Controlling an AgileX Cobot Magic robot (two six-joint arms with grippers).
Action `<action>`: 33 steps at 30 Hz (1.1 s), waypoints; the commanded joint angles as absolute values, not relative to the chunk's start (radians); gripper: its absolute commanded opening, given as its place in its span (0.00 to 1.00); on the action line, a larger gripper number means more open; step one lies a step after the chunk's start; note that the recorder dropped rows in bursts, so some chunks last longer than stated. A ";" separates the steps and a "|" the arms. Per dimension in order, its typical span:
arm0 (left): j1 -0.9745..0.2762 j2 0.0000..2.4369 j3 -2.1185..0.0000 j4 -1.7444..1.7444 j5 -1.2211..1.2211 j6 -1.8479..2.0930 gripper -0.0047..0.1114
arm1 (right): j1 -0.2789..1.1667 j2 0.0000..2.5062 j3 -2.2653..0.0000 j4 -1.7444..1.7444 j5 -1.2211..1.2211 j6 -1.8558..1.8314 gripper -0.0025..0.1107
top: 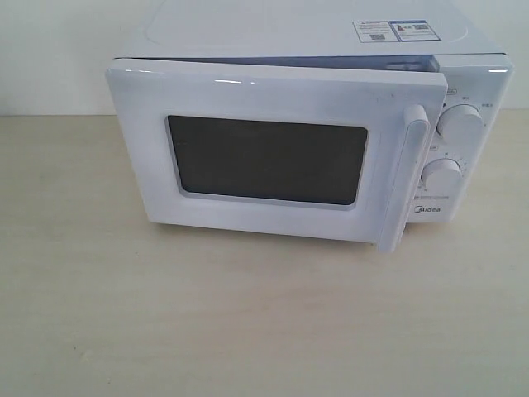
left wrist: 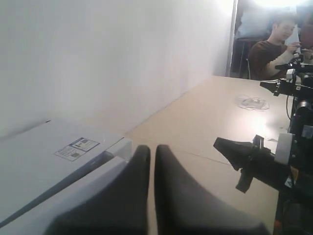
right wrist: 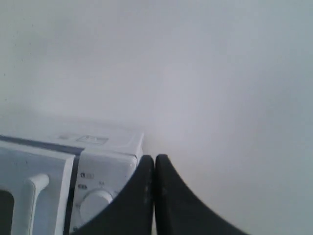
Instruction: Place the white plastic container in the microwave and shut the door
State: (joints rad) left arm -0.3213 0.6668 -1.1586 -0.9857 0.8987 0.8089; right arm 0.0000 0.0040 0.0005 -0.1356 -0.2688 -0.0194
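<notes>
The white microwave (top: 248,33) stands at the back of the table. Its door (top: 264,157), with a dark window and a long white handle (top: 413,165), is slightly ajar, the handle side standing off the body. The white plastic container is hidden. Neither gripper shows in the exterior view. My left gripper (left wrist: 152,149) is shut and empty, in front of the microwave, higher than its top (left wrist: 49,156). My right gripper (right wrist: 154,159) is shut and empty, beside the microwave's dial side (right wrist: 107,166), with the door (right wrist: 34,196) further over.
Two round dials (top: 460,124) sit right of the door. Light wooden table (top: 248,314) stretches in front, a white wall behind. In the left wrist view the other black arm (left wrist: 254,161) hangs over the table, and people (left wrist: 274,49) sit beyond.
</notes>
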 commanded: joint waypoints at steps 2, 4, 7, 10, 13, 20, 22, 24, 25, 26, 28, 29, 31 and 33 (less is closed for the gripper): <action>-0.327 0.606 -1.162 -0.950 0.920 0.706 0.08 | 0.003 0.000 0.000 -0.035 -0.533 0.315 0.02; -0.327 0.591 -1.162 -0.953 0.923 0.690 0.08 | 0.003 0.000 -0.030 0.023 -0.642 0.514 0.02; -0.327 0.572 -1.162 -0.953 0.924 0.683 0.08 | 0.003 0.000 -0.180 -0.107 -0.593 0.657 0.02; -0.327 0.557 -1.162 -0.953 0.924 0.680 0.08 | 0.003 0.000 -0.389 -0.346 -0.329 0.815 0.02; -0.327 0.553 -1.162 -0.953 0.927 0.672 0.08 | 0.003 0.050 -0.593 -0.579 -0.097 1.026 0.02; -0.327 0.555 -1.162 -0.953 0.929 0.672 0.08 | 0.012 0.179 -0.802 -0.739 0.051 1.013 0.02; -0.327 0.555 -1.162 -0.953 0.929 0.672 0.08 | 0.012 0.206 -0.801 -0.736 0.068 1.012 0.02; -0.327 0.555 -1.162 -0.953 0.929 0.672 0.08 | 0.012 0.227 -0.799 -0.712 0.107 1.012 0.02; -0.327 0.555 -1.162 -0.953 0.932 0.672 0.08 | 0.012 0.234 -0.799 -0.712 0.132 1.012 0.02; -0.327 0.555 -1.162 -0.953 0.934 0.672 0.08 | 0.012 0.242 -0.799 -0.712 0.154 1.012 0.02; -0.327 0.555 -1.162 -0.953 0.936 0.672 0.08 | 0.012 0.251 -0.799 -0.712 0.211 1.012 0.02; -0.327 0.555 -1.162 -0.953 0.936 0.672 0.08 | 0.012 0.255 -0.799 -0.712 0.226 1.015 0.02; -0.327 0.555 -1.162 -0.953 0.936 0.672 0.08 | 0.012 0.259 -0.799 -0.704 0.278 1.015 0.02; -0.327 0.555 -1.162 -0.953 0.936 0.672 0.08 | 0.012 0.262 -0.799 -0.704 0.356 1.010 0.02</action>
State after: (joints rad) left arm -0.3213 0.5571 -1.1586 -0.9548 0.9310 0.6820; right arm 0.0109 0.2533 -0.7960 -0.7104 0.2611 1.0216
